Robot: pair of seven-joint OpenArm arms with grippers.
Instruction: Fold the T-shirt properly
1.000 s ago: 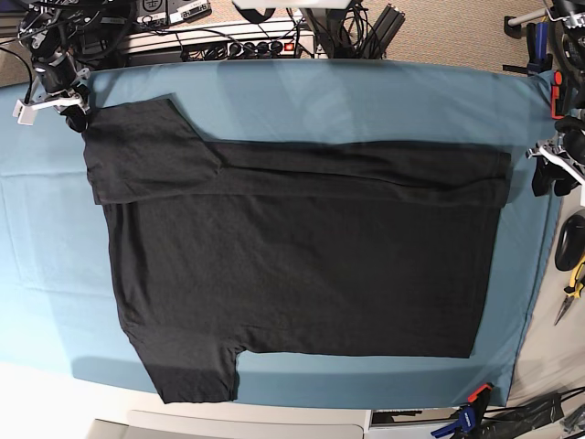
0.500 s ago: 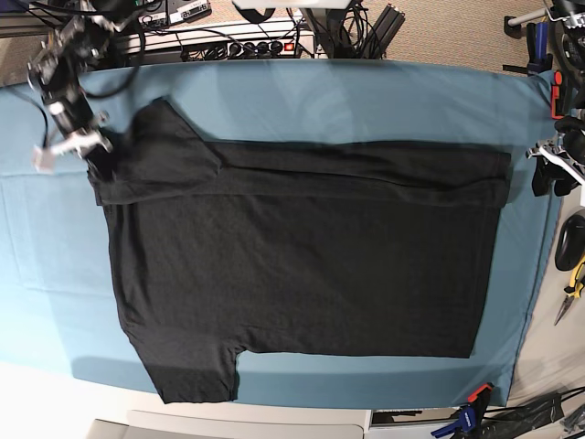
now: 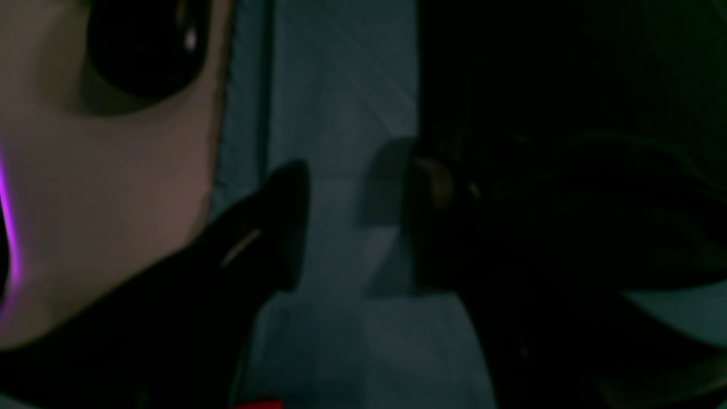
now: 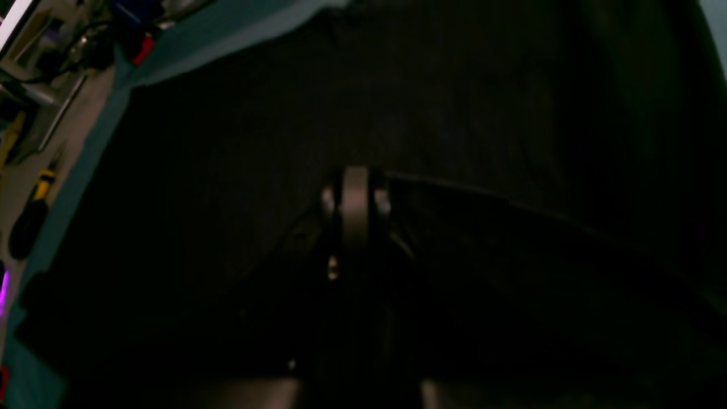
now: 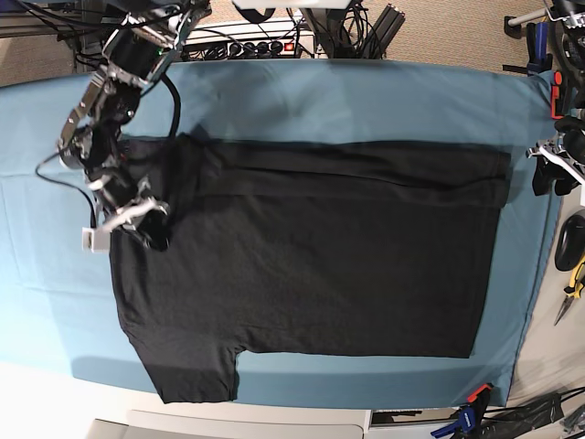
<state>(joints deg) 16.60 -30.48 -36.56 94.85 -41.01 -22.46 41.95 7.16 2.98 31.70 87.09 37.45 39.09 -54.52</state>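
Black fabric of the T-shirt (image 5: 311, 256) covers most of the teal cloth (image 5: 366, 101) on the table, spread flat with its far edge already folded over into a long band and one sleeve sticking out at the near corner. The right gripper (image 5: 151, 224) moves well above the shirt's upper sleeve area, its jaws pressed together on a fold of the T-shirt, with the sleeve drawn in over the body of the shirt beneath and beside it. From the right wrist view the closed fingertips (image 4: 355, 196) meet as one pale strip, with dark shirt fabric all around and ahead of them, and a strip of teal cloth showing off to the side. The left gripper (image 3: 352, 221) hovers apart from the shirt at the opposite edge of the table, its jaws spread with nothing between them; teal cloth lies directly below the gap, and the bare table top shows beyond one finger (image 3: 284, 227). In the base view this gripper (image 5: 548, 169) rests just past the shirt's folded hem end.
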